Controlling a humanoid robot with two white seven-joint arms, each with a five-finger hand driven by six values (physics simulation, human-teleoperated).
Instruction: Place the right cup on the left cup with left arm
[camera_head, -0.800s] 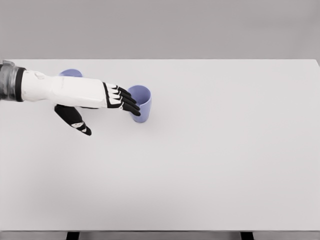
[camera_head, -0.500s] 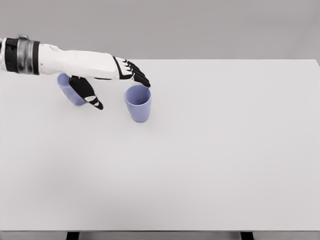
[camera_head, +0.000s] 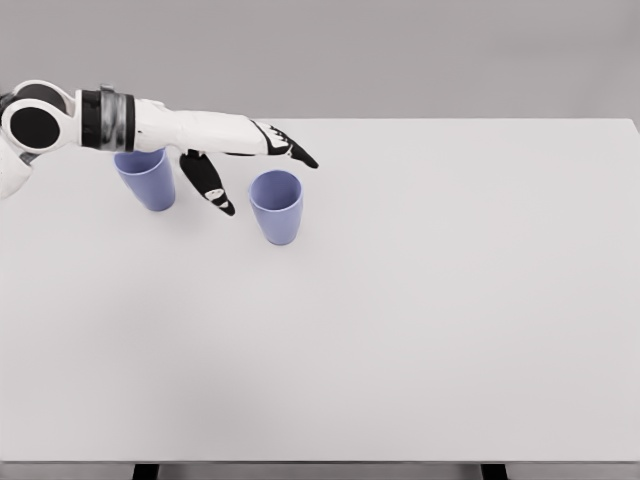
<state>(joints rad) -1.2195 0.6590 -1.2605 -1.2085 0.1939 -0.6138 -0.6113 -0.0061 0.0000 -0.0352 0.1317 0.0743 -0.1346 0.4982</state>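
left hand (camera_head: 240, 150): you've lifted it off, fingers spread, holding nothing
right cup (camera_head: 276, 206): ungrasped, 3 o'clock of left cup (camera_head: 146, 178)

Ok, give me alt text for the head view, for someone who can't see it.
The left hand hovers open above a white table, holding nothing, between two upright purple cups. The left cup sits partly behind the forearm; the right cup stands just below the fingertips.
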